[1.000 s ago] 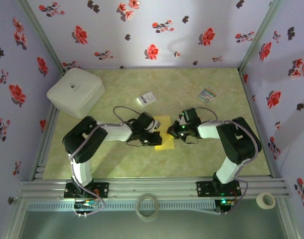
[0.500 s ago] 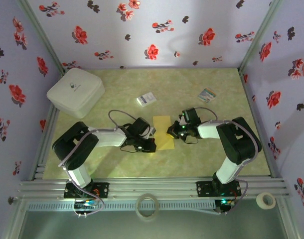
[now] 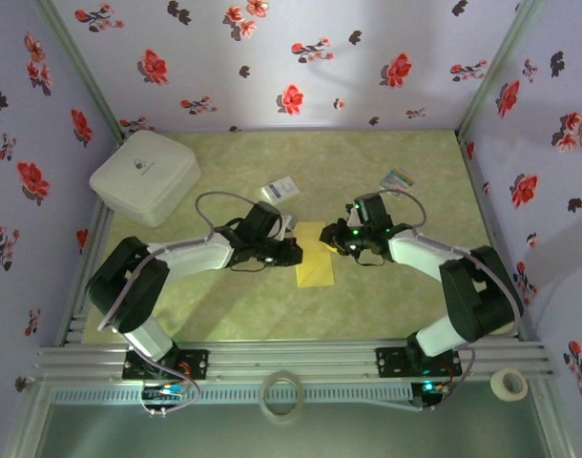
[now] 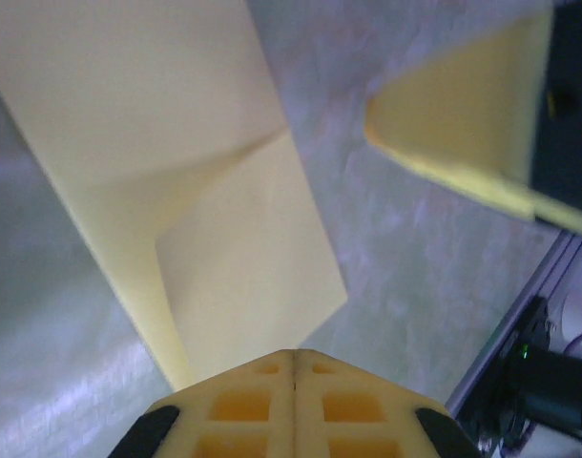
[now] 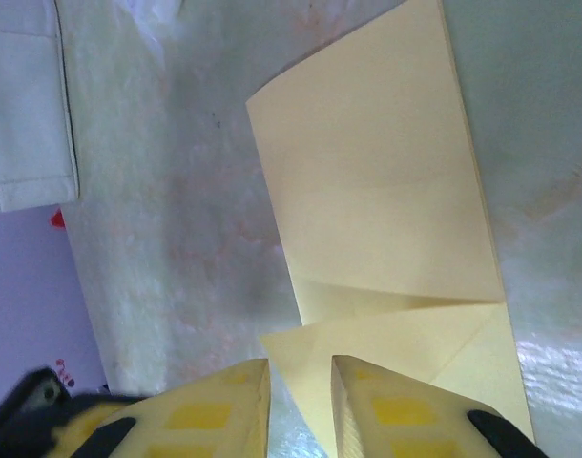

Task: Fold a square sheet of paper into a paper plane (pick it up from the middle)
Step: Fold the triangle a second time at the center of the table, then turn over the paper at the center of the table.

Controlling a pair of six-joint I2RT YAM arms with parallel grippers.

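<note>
Far left, a white box [image 3: 145, 175] sits in the back corner, out of play. The left tool [image 3: 288, 253] is low over the surface [image 3: 234, 305] and clenched: its own wrist view shows the pads meeting w/ no gap. Its tip is at the left long edge of the square sheet of paper [image 3: 315, 267]. Can't tell if it nips that edge or just rests there. A small white card [image 3: 280, 190] lies just behind, apart from the sheet.

The sheet lies mid-surface btwn the two tools, already a narrow rectangle w/ a flap [image 5: 405, 353] turned over at one end. The flap lifts a bit in the left wrist view. No plane shape yet.

The right tool [image 3: 339, 241] is at the sheet's right edge, pads slightly parted w/ the flap corner showing in the gap. Looks released, not gripping. A striped card [image 3: 397, 181] lies further right and back.

Step, prob.: early corner folds for the nose. Next move likely needs one tool pinning the sheet while the other presses the flap's crease flat. Thin paper could slide or spring back.
</note>
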